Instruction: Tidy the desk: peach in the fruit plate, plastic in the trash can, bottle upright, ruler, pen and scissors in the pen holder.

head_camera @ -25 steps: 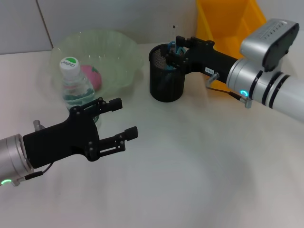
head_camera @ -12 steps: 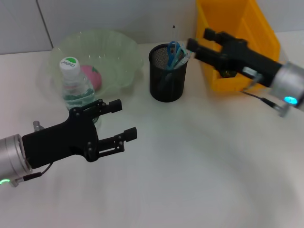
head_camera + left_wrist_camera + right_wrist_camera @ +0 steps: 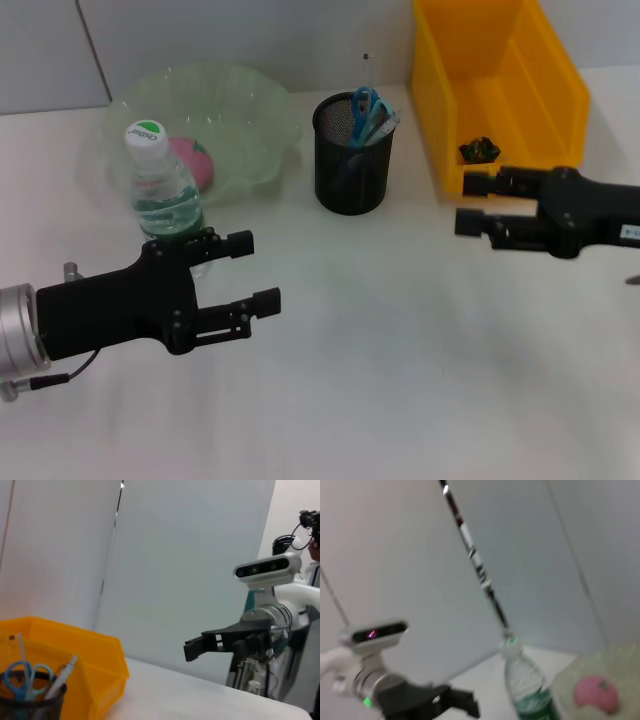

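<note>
Since a moment ago my right gripper (image 3: 472, 204) has pulled back from the pen holder (image 3: 352, 155) and now hangs spread and empty over the white bench (image 3: 400, 370), beside the trash can (image 3: 490, 90). My left gripper (image 3: 248, 270) waits spread near the bottle (image 3: 160, 185). I think we are nearly done. The soft pink peach (image 3: 192, 160) sits in the wavy green fruit plate (image 3: 240, 110). The clear bottle stands up. Blue scissors (image 3: 364, 108) poke from the black mesh cup (a dark scrap (image 3: 480, 149) lies in the trash can).
</note>
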